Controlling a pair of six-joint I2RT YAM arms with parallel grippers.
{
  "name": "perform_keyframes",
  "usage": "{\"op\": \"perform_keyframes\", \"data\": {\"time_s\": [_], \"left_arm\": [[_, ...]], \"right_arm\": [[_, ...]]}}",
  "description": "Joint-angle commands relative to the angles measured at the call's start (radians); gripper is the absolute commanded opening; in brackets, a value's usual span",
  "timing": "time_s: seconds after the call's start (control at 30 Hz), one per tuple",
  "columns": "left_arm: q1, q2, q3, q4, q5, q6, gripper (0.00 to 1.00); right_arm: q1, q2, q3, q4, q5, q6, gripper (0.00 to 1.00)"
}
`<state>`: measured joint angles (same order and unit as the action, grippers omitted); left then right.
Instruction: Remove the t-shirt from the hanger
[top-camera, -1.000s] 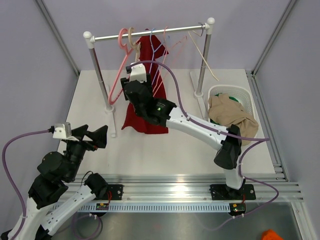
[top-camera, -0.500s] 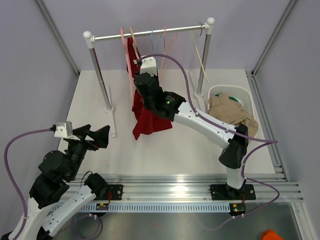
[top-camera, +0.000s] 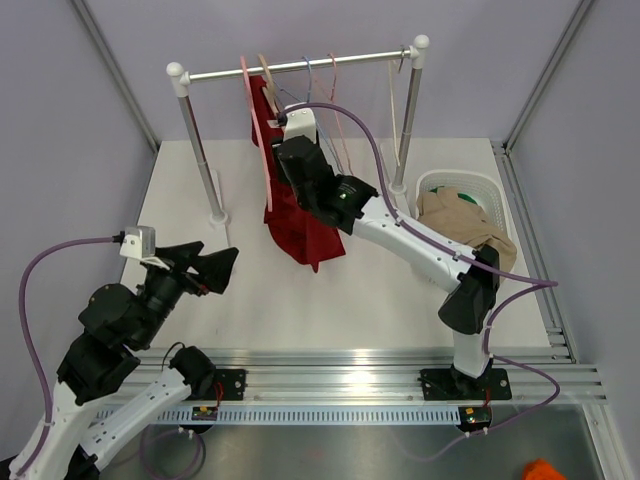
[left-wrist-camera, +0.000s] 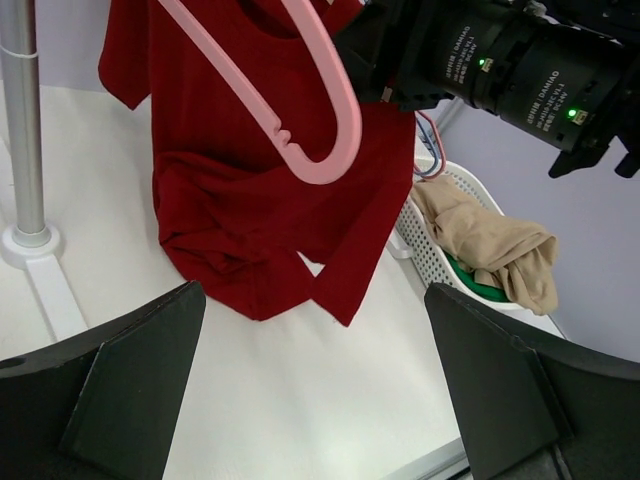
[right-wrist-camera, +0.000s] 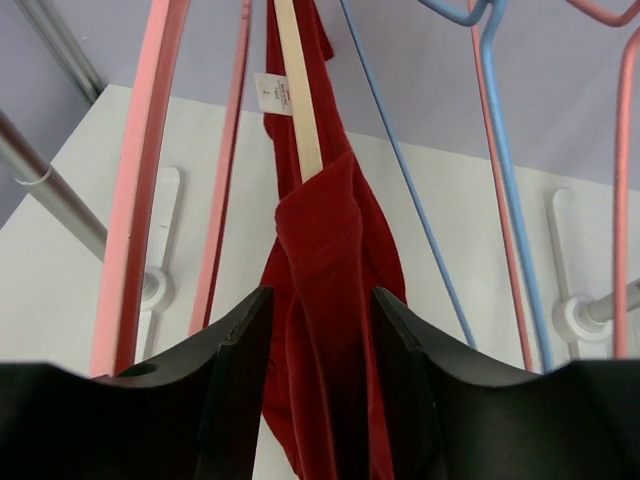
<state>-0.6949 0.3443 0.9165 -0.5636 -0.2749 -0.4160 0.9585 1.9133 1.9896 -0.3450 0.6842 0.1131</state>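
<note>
The right gripper (right-wrist-camera: 320, 340) is narrowing onto a bunched fold of the red shirt (right-wrist-camera: 330, 240), which fills the gap between its fingers. It is still closing on the cloth just below the end of the pale hanger (right-wrist-camera: 298, 110), likely so that a pull down and toward the near side slides that shoulder off the arm. The shirt hangs skewed and gathered on this hanger from the rail (top-camera: 300, 66) at the far side. Its hem hangs above the desk (top-camera: 330, 300) in folds, so the cloth is slack rather than stretched. A bare pink hanger (left-wrist-camera: 300, 110) hangs just left of it and could snag. The left gripper (top-camera: 220, 268) is spread wide and holds nothing, near and left, aimed at the shirt, probably waiting to help. The basket (top-camera: 432, 182) at the right holds other clothes.
</note>
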Motion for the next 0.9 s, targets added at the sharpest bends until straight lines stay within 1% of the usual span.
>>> {"op": "perform_keyframes", "data": {"time_s": [0.0,0.03,0.13,0.17,0.23,0.27,0.37,0.53,0.63,0.73,0.83,0.87], "left_arm": [[0.005,0.01,0.036,0.056,0.04,-0.017,0.99],[0.005,0.012,0.039,0.057,0.04,-0.018,0.99],[0.005,0.025,0.05,0.054,0.048,-0.023,0.99],[0.003,0.033,0.062,0.054,0.054,-0.029,0.99],[0.005,0.06,0.076,0.054,0.065,-0.04,0.99],[0.005,0.07,0.093,0.054,0.077,-0.043,0.99],[0.005,0.116,0.117,0.054,0.097,-0.061,0.99],[0.005,0.188,0.186,0.062,0.131,-0.104,0.99],[0.005,0.222,0.217,0.088,0.137,-0.139,0.99],[0.003,0.254,0.24,0.123,0.146,-0.176,0.99],[0.005,0.283,0.245,0.168,0.146,-0.213,0.98],[0.005,0.292,0.248,0.177,0.148,-0.221,0.98]], "right_arm": [[-0.038,-0.01,0.034,-0.011,-0.09,0.016,0.52],[-0.044,-0.011,0.029,-0.009,-0.124,0.032,0.49],[-0.058,-0.017,0.015,0.004,-0.15,0.042,0.36],[-0.056,-0.02,0.008,0.021,-0.156,0.036,0.25],[-0.058,-0.036,0.003,0.043,-0.179,0.028,0.15],[-0.056,-0.042,-0.002,0.072,-0.19,0.022,0.08],[-0.058,-0.074,-0.034,0.15,-0.207,-0.012,0.0],[-0.056,-0.144,-0.097,0.293,-0.222,-0.081,0.0],[-0.049,-0.2,-0.173,0.406,-0.227,-0.105,0.0],[-0.032,-0.243,-0.268,0.478,-0.23,-0.105,0.0],[-0.009,-0.276,-0.403,0.576,-0.206,-0.115,0.0],[-0.004,-0.283,-0.422,0.583,-0.201,-0.13,0.0]]}}
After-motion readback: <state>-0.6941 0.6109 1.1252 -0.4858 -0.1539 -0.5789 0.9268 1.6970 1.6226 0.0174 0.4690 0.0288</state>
